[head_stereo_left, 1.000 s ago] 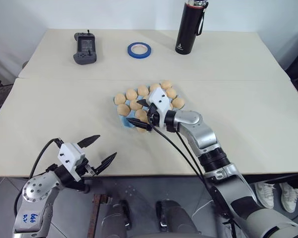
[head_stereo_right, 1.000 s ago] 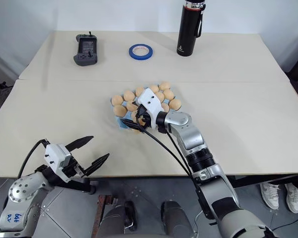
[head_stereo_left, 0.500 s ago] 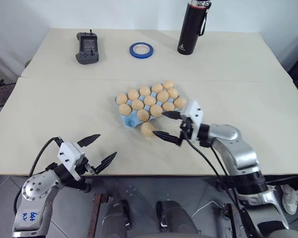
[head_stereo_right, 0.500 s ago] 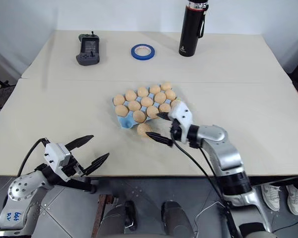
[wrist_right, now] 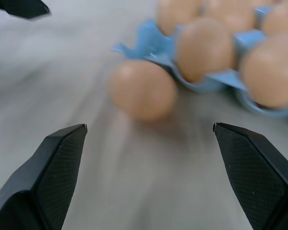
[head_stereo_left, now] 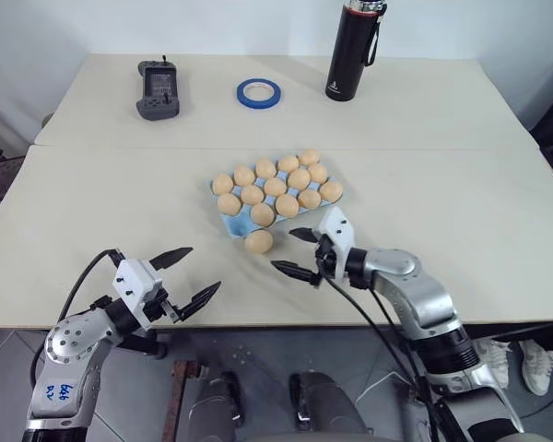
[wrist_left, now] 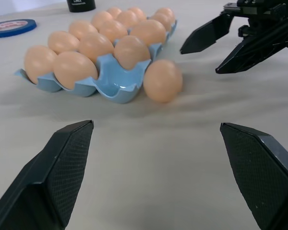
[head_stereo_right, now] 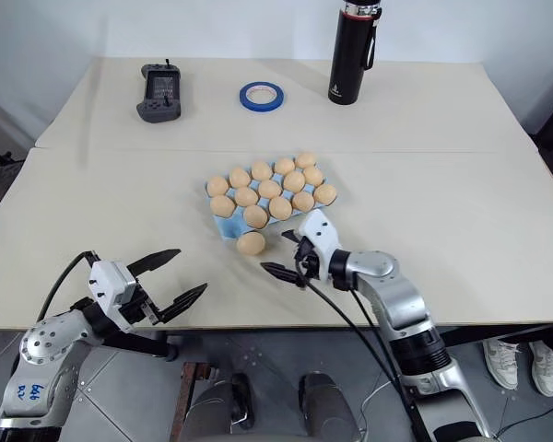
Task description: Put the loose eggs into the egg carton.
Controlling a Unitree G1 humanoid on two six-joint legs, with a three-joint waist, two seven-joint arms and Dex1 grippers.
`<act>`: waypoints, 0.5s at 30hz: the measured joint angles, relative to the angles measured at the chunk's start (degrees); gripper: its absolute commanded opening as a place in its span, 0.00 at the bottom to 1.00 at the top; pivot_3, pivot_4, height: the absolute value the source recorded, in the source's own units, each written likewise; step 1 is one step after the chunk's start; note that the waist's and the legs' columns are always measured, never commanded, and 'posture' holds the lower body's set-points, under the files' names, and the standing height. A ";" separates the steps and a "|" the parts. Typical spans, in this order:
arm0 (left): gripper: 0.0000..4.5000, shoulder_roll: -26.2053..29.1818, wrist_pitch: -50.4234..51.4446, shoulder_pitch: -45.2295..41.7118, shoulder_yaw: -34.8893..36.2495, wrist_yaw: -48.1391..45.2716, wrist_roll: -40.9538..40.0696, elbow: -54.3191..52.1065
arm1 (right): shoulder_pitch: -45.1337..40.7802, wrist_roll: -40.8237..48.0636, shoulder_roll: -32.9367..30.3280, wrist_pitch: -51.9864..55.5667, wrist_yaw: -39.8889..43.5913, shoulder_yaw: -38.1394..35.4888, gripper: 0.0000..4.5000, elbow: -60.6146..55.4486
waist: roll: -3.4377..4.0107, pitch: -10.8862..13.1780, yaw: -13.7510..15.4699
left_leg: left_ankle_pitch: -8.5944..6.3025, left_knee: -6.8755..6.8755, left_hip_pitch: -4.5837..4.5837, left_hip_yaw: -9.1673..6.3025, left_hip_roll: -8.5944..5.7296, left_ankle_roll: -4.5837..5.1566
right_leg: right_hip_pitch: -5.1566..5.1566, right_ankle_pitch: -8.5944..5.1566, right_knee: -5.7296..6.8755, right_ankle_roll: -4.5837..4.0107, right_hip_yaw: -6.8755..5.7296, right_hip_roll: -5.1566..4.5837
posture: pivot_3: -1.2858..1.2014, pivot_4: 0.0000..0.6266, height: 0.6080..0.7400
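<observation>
The light blue egg carton sits mid-table, its cups holding several pale orange eggs, with one near corner cup empty. One loose egg lies on the table, touching that corner of the carton. My right gripper hovers open just to the right of the loose egg, pointing at it, with nothing between its fingers. In the right wrist view the loose egg sits ahead of the open jaws. My left gripper is open and empty at the table's front edge, well short of the egg.
At the back of the table stand a black bottle, a blue tape ring and a grey handheld controller. A seam runs across the table behind the carton.
My right gripper has drawn back from over the carton and dipped slightly toward the near edge. The loose egg beside the carton's corner has come into sight. The left gripper has stayed put.
</observation>
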 measured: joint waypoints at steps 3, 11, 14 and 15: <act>1.00 0.05 0.04 0.60 0.47 -0.11 -0.04 -0.01 | -0.82 -0.98 2.55 0.67 -2.10 1.46 0.98 0.18 | 0.00 0.00 0.02 | 0.01 0.01 0.00 0.00 0.00 -0.01 | 0.00 0.01 0.01 0.01 -0.01 -0.02 | 0.52 0.24 1.00; 1.00 0.22 0.63 2.50 1.06 0.11 -0.48 -0.74 | -3.63 -4.25 7.55 -0.51 -6.12 3.19 0.98 7.55 | -0.01 -0.01 -0.02 | -0.01 -0.11 -0.04 0.01 -0.01 -0.04 | -0.09 -0.02 -0.02 -0.05 -0.02 -0.04 | 0.52 0.24 1.00; 1.00 0.23 1.01 2.78 1.12 0.37 -0.51 -1.86 | -4.69 -4.86 8.38 -2.66 -6.44 3.14 0.90 10.13 | -0.01 -0.01 -0.06 | -0.01 -0.09 -0.05 0.02 -0.01 -0.04 | -0.11 -0.02 0.00 -0.05 0.00 -0.04 | 0.52 0.24 1.00; 1.00 0.24 1.05 2.88 1.20 0.39 -0.54 -2.27 | -4.83 -4.99 8.54 -3.39 -6.54 3.00 0.85 10.81 | -0.01 -0.01 -0.06 | -0.01 -0.09 -0.05 0.02 -0.01 -0.04 | -0.09 -0.02 0.00 -0.04 0.00 -0.04 | 0.52 0.24 1.00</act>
